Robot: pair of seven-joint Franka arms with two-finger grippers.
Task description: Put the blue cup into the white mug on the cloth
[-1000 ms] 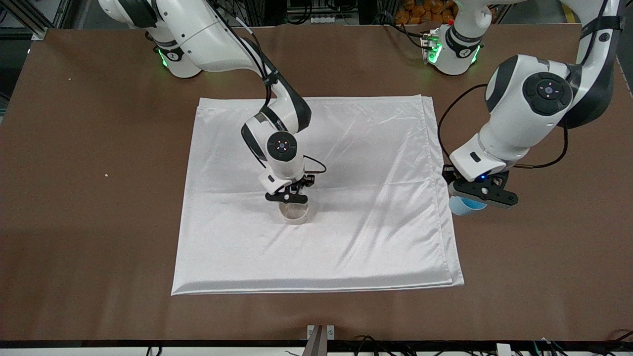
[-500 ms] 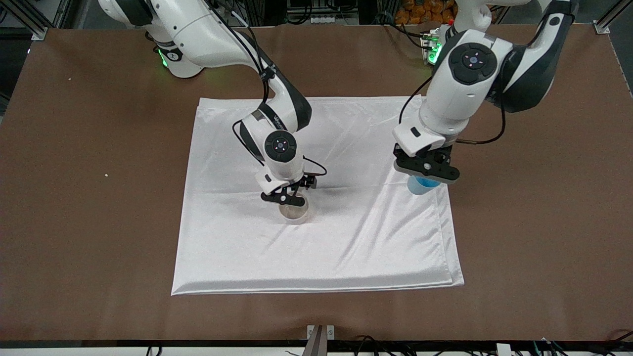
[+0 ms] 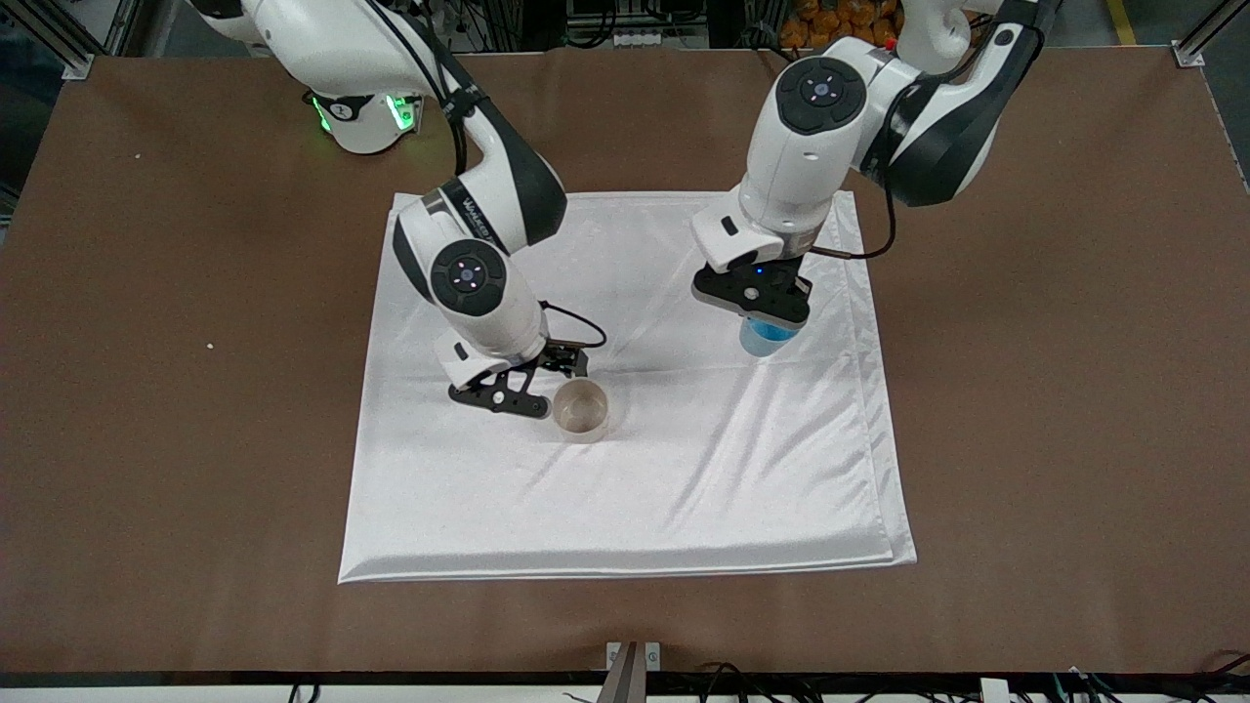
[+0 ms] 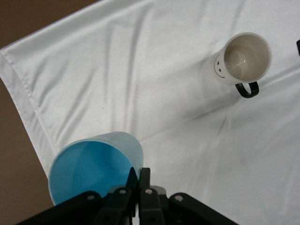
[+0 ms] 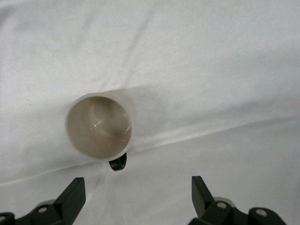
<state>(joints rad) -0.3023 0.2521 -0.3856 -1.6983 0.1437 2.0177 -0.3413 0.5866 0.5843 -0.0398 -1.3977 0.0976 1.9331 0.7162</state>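
The white mug (image 3: 581, 410) stands upright and empty on the cloth (image 3: 684, 478). It shows in the left wrist view (image 4: 243, 58) with its smiley face, and in the right wrist view (image 5: 100, 125) with its black handle. My left gripper (image 3: 765, 318) is shut on the rim of the blue cup (image 3: 767, 338) and holds it in the air over the cloth, toward the left arm's end from the mug. The left wrist view shows the gripper (image 4: 139, 176) pinching the cup's wall (image 4: 91, 166). My right gripper (image 3: 500, 400) is open and empty beside the mug, in its own view (image 5: 136, 187) too.
The brown table (image 3: 1074, 439) surrounds the cloth on all sides. The two arm bases (image 3: 361, 117) stand at the table's edge farthest from the front camera. The cloth has soft creases and a doubled edge toward the left arm's end.
My left arm has carried the blue cup from beside the cloth's edge to over the cloth, closer to the mug. My right gripper has moved off the mug, toward the right arm's end.
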